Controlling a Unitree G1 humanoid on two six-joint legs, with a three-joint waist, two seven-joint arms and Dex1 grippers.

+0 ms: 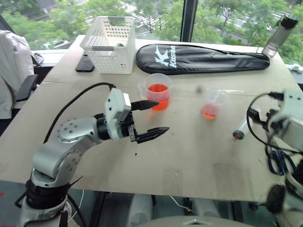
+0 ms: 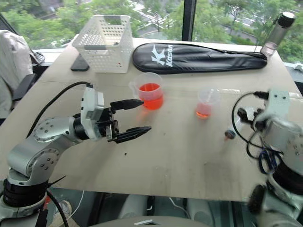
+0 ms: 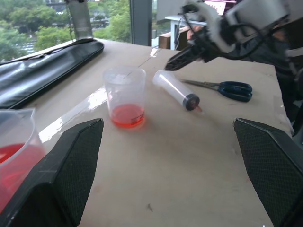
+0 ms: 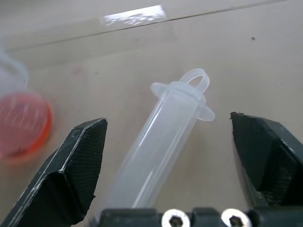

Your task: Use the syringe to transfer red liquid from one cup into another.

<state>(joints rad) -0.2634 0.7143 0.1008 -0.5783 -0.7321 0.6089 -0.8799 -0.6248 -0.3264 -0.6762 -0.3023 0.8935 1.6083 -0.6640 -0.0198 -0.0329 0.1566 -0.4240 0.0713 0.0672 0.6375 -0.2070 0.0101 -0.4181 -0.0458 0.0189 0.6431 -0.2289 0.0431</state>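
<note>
Meanwhile, the left hand (image 1: pixel 150 118) hovers released above the wooden tabletop (image 1: pixel 189 161), its black fingers spread wide and pointing toward the handled measuring beaker (image 1: pixel 157 91) holding red liquid (image 1: pixel 158 96). Near the beaker stands the small clear cup (image 1: pixel 211 104) with a shallow layer of the same liquid. To the right of it the syringe (image 3: pixel 176 89) lies flat on the tabletop, its reddish tip toward the near edge. Over the syringe's flanged end, the right hand (image 4: pixel 165 165) hangs released, fingers apart on either side of the barrel. Blue-handled scissors (image 3: pixel 222 88) lie beside the syringe.
</note>
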